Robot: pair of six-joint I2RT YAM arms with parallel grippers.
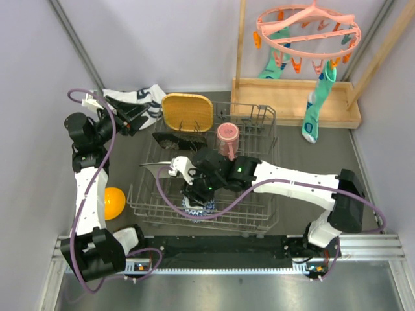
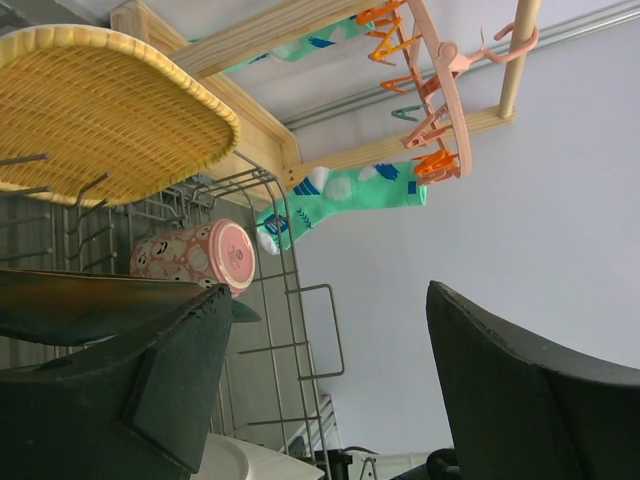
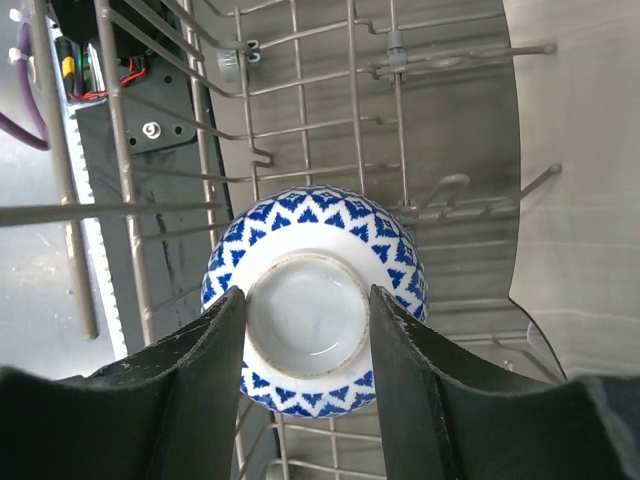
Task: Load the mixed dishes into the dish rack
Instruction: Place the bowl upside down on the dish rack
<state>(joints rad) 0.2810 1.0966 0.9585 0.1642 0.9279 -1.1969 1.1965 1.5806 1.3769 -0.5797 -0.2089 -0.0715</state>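
The bowl (image 3: 310, 330) sits upside down in the lower middle of the rack (image 1: 258, 122), its foot ring facing up and its blue triangles showing all round. The right hand (image 3: 306, 294) is right on it, set narrow. One finger presses each side of that foot ring, and it looks like a pinch on the ring alone. That is a shallow, glazed ledge to hold by, so the bowl could slide out and drop onto the wires if the hand lifts or twists.

Prongs stand close on the upper side. If the rim lands on one rather than between them, the bowl will sit tilted and may roll when let go.

The right arm stretches in from the lower right, across the rack, with the pink cup (image 1: 227, 138) just above it in the overhead view. A careless pull-back could clip the cup, and the purple cable looping by the wires could snag.

The yellow plate (image 1: 187, 112) stands at the rack's upper left. The round orange thing (image 1: 114, 201) waits on the table (image 1: 305, 162) at lower left, outside the rack. The left hand (image 2: 328, 295) hangs wide and empty at upper left.
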